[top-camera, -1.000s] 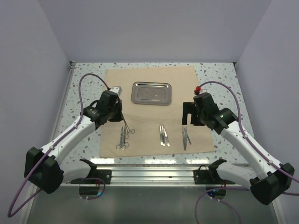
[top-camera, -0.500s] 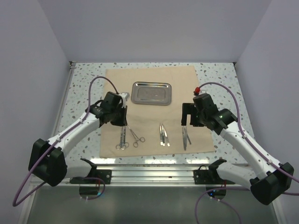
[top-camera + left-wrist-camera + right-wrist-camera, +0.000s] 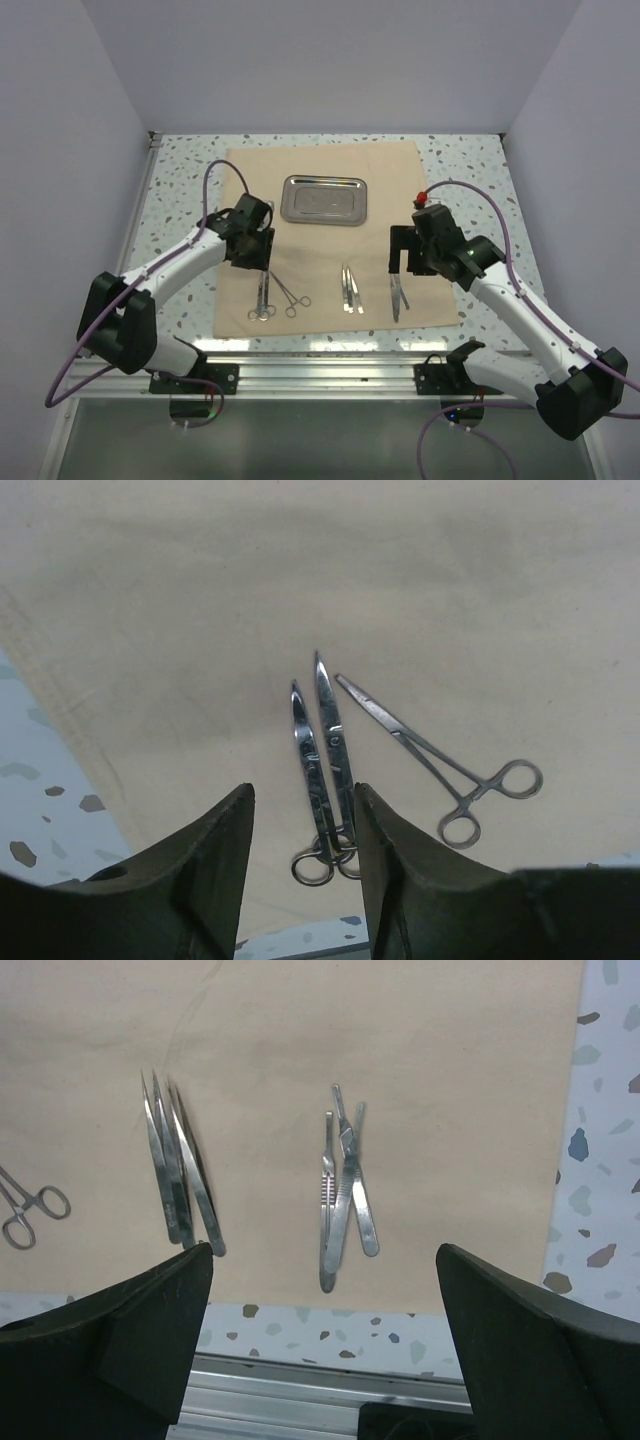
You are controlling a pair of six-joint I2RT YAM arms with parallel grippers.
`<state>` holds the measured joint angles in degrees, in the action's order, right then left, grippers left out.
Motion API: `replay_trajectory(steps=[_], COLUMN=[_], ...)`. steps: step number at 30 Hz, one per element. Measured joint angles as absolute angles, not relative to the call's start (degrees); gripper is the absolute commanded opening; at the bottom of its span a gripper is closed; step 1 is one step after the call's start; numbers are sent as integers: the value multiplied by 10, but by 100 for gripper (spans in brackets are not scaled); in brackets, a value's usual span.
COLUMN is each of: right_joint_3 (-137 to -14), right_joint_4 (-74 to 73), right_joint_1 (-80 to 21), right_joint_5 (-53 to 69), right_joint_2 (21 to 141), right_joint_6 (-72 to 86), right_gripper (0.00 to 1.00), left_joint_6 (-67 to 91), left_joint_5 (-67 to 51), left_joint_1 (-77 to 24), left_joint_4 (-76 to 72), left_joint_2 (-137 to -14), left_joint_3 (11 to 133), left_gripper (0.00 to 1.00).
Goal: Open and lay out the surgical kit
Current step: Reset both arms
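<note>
Surgical kit lies opened on the bench [image 3: 180,170]: you see the cloth wrap [image 3: 330,165] spread flat and the steel tray [image 3: 323,199] on its far part. Along its near edge lie scissors [image 3: 322,770], forceps [image 3: 440,765] just beside, tweezers [image 3: 178,1175], then three thin silver tools [image 3: 343,1190]. The left gripper [image 3: 300,810] hovers over the scissors, jaws apart, holding nothing. The right gripper [image 3: 323,1252] has its jaws wide apart.

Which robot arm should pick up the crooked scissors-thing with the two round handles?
Left. Its open left gripper hovers right beside the slanted silver ring-handled forceps on the tan cloth sheet; the right gripper hangs farther away, over the straight silver handles.
</note>
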<state>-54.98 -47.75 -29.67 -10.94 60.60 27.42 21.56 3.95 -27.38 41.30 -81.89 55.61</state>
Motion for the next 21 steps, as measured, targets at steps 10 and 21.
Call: replay_trajectory(steps=[10, 21], right_joint_3=[-598, -614], right_joint_4=[-462, -397], right_joint_1=[-297, -297], right_joint_5=[-97, -174], right_joint_2=[562, 433], right_joint_6=[246, 218], right_gripper=[98, 98], left_joint_6=[245, 262], left_joint_5=[90, 210], left_joint_1=[-335, -335], left_joint_4=[373, 302], left_joint_2=[-693, -518], left_joint_3=[581, 547], left_gripper=[64, 64])
